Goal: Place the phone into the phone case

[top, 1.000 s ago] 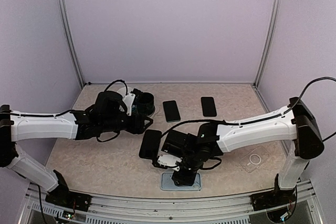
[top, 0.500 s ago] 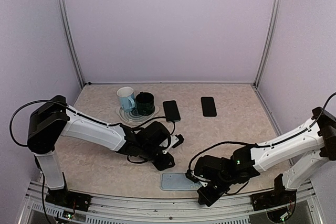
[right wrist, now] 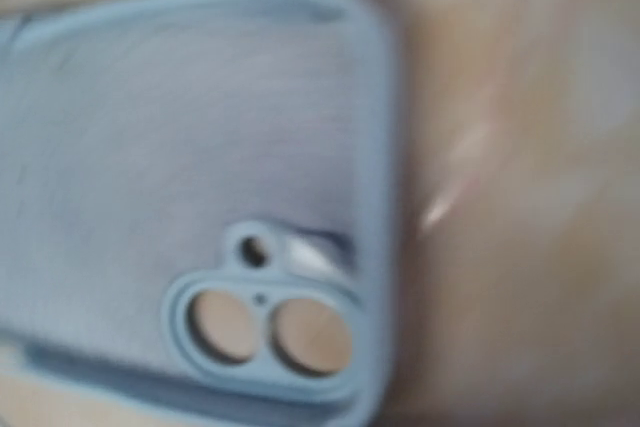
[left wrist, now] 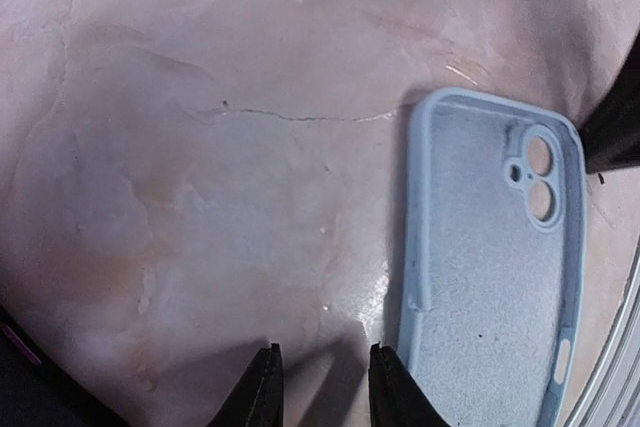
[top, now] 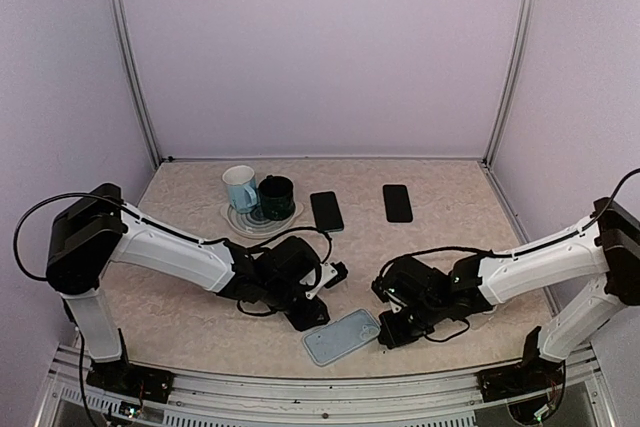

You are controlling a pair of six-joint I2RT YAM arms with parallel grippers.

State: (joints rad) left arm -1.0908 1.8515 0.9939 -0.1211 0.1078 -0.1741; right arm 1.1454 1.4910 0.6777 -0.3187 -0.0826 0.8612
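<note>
The blue case (top: 342,336) lies open side up on the table (top: 450,237) near the front edge, slightly askew, between the two pincers. It looks like a thin, soft, light shell that will probably skid or flex when pushed, so it wants bracing at a rim. Two dark phones lie flat farther back, well apart from the case: the left phone (top: 326,211) and the right phone (top: 397,203). Either is likely a stiff, slick slab, best pinched across its long edges.

The left arm stretches low from its base toward the centre. The left pincer (left wrist: 322,387) points down at the table just beside the case's long side, its fingers (left wrist: 262,392) a narrow gap apart with nothing between them. The right arm reaches in low from the right, and the right pincer (top: 388,331) sits at the case's camera-hole end. Its wrist view is blurred and shows no fingers, so I cannot tell how far it is open.
</note>
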